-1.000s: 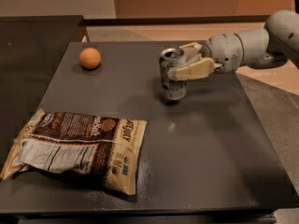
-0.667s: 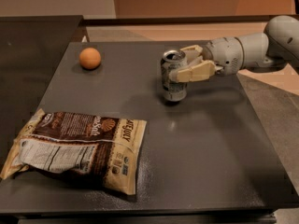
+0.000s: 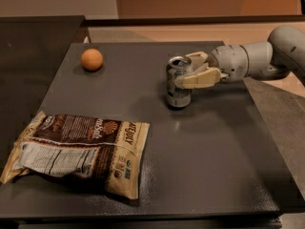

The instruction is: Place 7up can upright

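The 7up can (image 3: 177, 87) stands upright on the dark table (image 3: 214, 147), right of centre, its open shiny top facing up. My gripper (image 3: 189, 70) reaches in from the right on a white arm. Its beige fingers (image 3: 202, 78) sit on either side of the can's upper half, one behind it and one in front, closed against it. The can's base appears to rest on the table.
An orange ball (image 3: 91, 59) lies at the table's far left. A large brown and white snack bag (image 3: 81, 149) lies flat at the front left. The table's right edge (image 3: 267, 142) runs close under my arm.
The can and my gripper have shifted slightly lower and nearer, down toward the table. The ball and the bag have not moved.
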`<action>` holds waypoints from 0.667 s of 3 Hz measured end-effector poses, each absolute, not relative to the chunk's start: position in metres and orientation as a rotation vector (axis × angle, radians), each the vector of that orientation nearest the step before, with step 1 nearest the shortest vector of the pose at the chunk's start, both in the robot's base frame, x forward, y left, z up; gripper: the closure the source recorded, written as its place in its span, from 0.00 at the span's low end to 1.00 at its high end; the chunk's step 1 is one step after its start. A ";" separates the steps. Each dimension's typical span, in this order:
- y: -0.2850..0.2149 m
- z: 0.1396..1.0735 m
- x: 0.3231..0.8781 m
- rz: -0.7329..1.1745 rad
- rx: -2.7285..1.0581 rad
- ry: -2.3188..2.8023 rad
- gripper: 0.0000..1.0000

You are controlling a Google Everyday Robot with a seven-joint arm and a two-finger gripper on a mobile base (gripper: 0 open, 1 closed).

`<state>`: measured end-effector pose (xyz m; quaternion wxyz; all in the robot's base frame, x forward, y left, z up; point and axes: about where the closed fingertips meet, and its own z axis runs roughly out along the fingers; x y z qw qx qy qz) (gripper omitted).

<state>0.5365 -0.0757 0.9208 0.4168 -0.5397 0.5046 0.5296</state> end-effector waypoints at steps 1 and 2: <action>-0.078 0.916 0.537 1.329 -1.362 1.259 0.82; -0.080 0.913 0.537 1.310 -1.364 1.262 0.59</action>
